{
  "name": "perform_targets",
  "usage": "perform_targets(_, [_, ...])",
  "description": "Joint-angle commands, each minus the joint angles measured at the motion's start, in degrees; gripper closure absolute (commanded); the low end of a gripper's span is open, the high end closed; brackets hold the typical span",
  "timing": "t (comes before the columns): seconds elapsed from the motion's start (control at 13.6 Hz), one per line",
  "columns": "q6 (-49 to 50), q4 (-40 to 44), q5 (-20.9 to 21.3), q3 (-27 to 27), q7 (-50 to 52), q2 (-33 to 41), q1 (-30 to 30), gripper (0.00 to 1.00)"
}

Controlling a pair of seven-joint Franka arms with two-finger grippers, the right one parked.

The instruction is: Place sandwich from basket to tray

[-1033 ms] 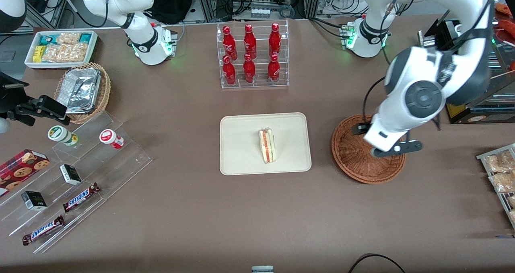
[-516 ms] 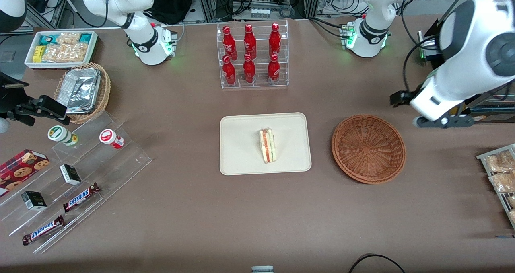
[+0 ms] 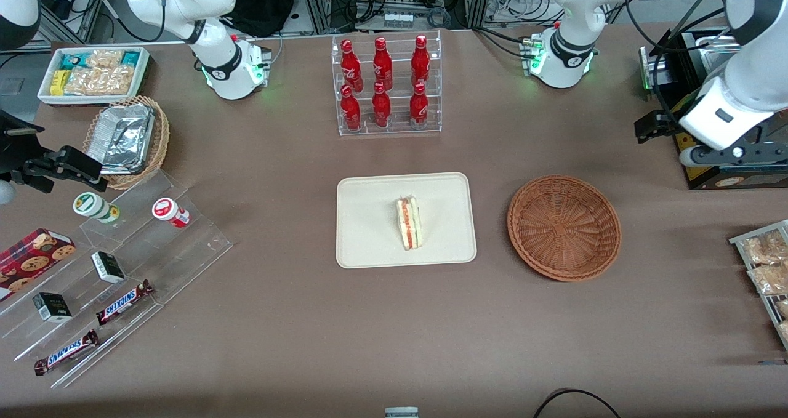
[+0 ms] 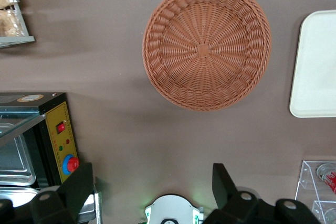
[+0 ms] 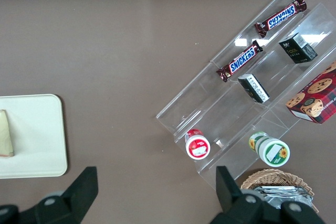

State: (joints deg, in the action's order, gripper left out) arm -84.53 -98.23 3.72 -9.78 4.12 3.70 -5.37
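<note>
Front view, starting closest to the camera and taking the tray (image 3: 369, 245) as the reference: noting chocolate bars (image 3: 123, 301) lying on clear acrylic steps (image 3: 184, 245), nearer than the tray and well off toward the parked arm's end, posing no obstruction. Finding the sandwich (image 3: 409, 223) lying near the tray's middle, striped filling edge facing up, well inside the low rim and so apparently sitting where the task wants it. Seeing the basket (image 3: 564, 227) standing just beside the tray toward the working arm's end, apart from it and holding nothing, suggesting the transfer being complete. Spotting the gripper (image 4: 151, 182) hovering high above the table, past the basket from the tray and slightly farther from the camera, fingers (image 4: 79, 184) spread wide and gripping nothing, probably keeping the arm clear of both containers. Noticing a black appliance (image 4: 58, 140) close under the gripper, worth minding on any descent. Ending farthest with red bottles in a clear rack (image 3: 386, 85), well apart from the tray.
</note>
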Motion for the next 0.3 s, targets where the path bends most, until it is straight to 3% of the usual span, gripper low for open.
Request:
perform_targets(0.0, [1.38,0.94,-0.91,1.42,-1.05,1.48,-0.43,0.00])
perform_targets(0.22, [1.30,2.60,-3.36,1.86,-1.13,1.49,-0.43,0.00])
